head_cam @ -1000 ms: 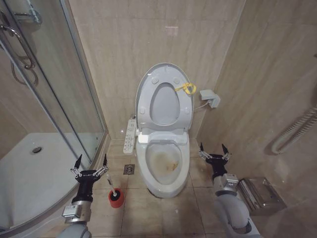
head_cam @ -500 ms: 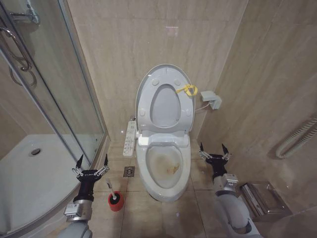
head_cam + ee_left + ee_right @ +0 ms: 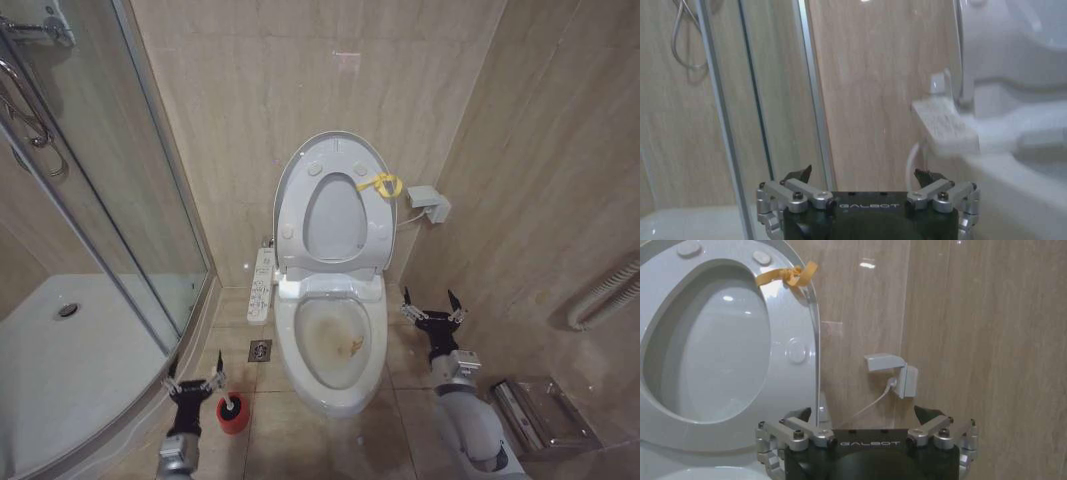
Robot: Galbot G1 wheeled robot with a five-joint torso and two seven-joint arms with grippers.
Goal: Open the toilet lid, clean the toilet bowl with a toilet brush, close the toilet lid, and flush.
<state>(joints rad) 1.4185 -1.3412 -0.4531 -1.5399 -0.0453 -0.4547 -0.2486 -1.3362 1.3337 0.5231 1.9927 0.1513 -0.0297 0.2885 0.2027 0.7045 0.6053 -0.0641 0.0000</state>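
Your left gripper [image 3: 194, 381] hangs low with its fingers spread and empty, just beside the toilet brush [image 3: 231, 401], which stands in its red holder [image 3: 234, 414] on the floor; that spread suits closing on the thin handle. Beyond the brush, on the side away from the shower glass [image 3: 110, 190], the toilet bowl [image 3: 332, 345] lies exposed because the toilet lid [image 3: 332, 205] stands upright against the wall. Your right gripper [image 3: 435, 309], likewise spread and empty, waits beside the bowl's far side.
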